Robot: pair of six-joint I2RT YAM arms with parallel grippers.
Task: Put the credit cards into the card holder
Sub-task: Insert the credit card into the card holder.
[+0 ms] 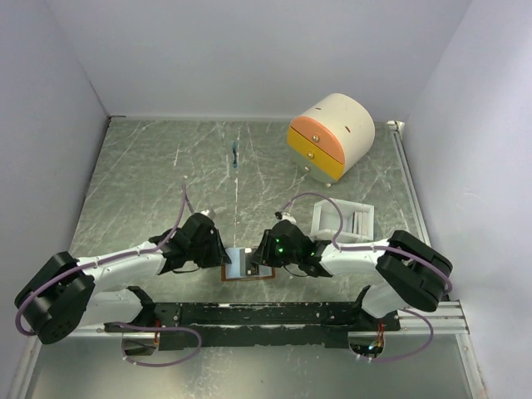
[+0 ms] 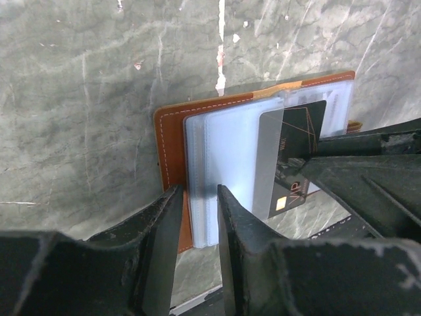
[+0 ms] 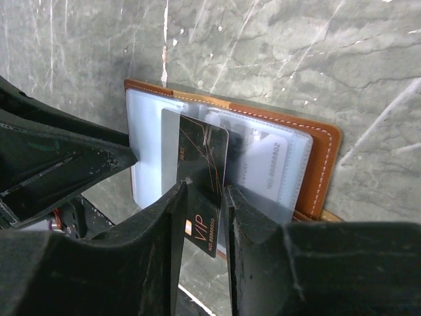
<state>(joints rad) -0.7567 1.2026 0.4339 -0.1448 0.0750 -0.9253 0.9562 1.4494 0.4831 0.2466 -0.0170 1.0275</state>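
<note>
Saw a grey veined bench (image 1: 150, 183) with a cream-and-orange drawer box (image 1: 332, 137) toward its far right corner and a white tray (image 1: 342, 218) nearer along the right edge, both well apart from the work. Found the two arms bent inward, meeting by the middle of the near edge.

Found the left hand (image 2: 200, 204) narrowed onto the left edge of the card holder (image 2: 172, 151). Saw its fingers (image 2: 164, 230) set to either side of the stack of clear sleeves (image 2: 227, 151), looking closed on it as a clamp. Found the right hand (image 3: 205, 197) with jaws partly apart, straddling a black credit card (image 3: 204, 158), with no pinch to be made out.

Located the card holder lying open and flat between the hands, brown cover down, sleeves up. Noted the black credit card lying part way into a sleeve mouth, printed end out toward the right hand. Noted a second credit card (image 3: 270, 174) seated fully in a neighbouring sleeve.

Judged the step in hand as seating the black card. Judged it best done as follows:
- holding the left clamp firm against sliding;
- bringing the right fingertips behind the card's free end;
- pushing straight along the sleeve's length, low and flat;
- stopping at the first buckle of the plastic rather than forcing a corner past the seam.
</note>
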